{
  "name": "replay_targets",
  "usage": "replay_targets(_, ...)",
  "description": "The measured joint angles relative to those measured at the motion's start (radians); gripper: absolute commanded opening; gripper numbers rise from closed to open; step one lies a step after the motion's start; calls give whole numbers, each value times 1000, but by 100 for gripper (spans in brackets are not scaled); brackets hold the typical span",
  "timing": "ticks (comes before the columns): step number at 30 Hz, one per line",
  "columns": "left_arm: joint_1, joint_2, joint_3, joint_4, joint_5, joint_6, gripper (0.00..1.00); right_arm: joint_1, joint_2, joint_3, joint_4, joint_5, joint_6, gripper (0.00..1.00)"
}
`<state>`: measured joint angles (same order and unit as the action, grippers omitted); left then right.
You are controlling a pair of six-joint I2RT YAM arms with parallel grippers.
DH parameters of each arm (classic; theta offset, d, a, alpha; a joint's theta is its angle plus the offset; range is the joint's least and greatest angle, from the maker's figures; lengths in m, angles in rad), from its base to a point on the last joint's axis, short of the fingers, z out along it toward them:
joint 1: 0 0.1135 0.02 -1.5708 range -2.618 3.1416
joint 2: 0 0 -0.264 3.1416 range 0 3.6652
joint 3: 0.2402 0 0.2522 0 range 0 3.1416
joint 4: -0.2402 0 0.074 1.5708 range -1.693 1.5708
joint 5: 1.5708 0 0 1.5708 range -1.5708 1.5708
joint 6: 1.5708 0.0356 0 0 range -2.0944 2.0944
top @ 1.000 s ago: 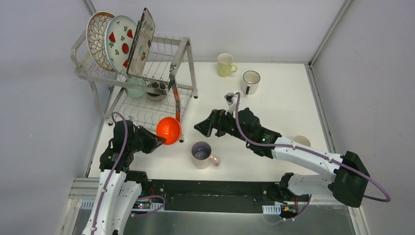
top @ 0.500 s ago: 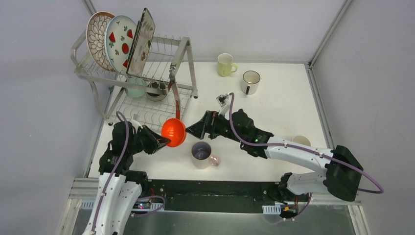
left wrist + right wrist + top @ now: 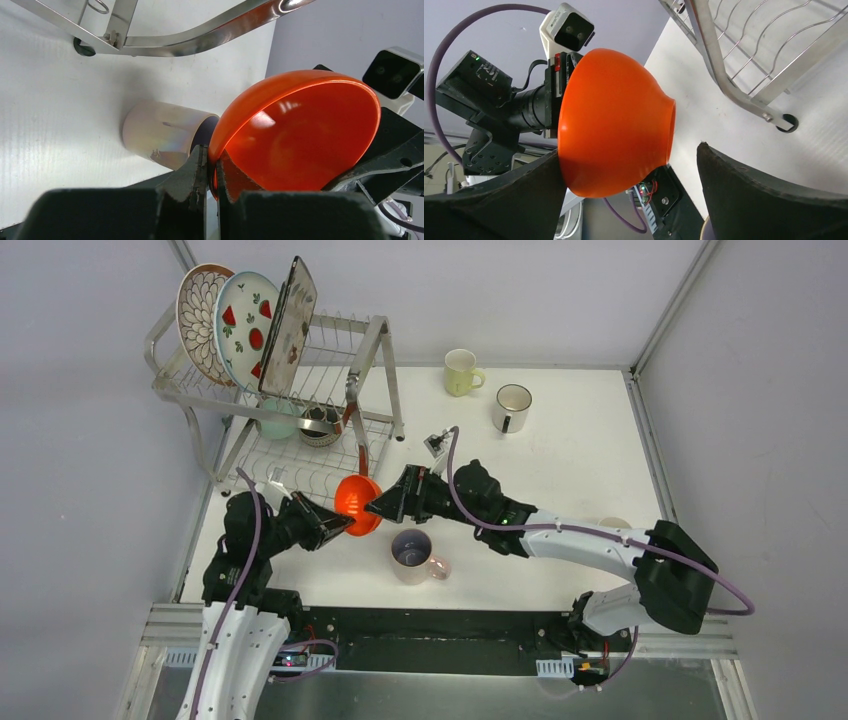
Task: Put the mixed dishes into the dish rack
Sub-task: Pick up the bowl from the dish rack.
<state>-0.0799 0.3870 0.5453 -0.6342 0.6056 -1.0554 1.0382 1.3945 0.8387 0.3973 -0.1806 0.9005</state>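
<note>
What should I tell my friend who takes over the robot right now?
Left gripper: shut on the orange bowl's rim, in the air by the dish rack.
Right gripper: open, jaws either side of the bowl, not gripping.
Done: petal plate, fruit plate, square plate upright in top tier; mint bowl, brown bowl in lower tier.
To do: orange bowl; yellow mug, white mug, lilac mug on the table; another mug half hidden behind the right arm.

Pouring down bright and even from overhead, washing the white table (image 3: 570, 475) pale, laying soft shadows beneath the dish rack (image 3: 372, 358), sparking glare off its tubes and the orange bowl (image 3: 305, 135), softening both wrist views' near foreground.
</note>
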Motion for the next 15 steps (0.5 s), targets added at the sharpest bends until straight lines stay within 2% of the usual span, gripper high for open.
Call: replay_targets(15,0,62,0,61,51,-4,0,-1,27,-29,145,-32,39,65)
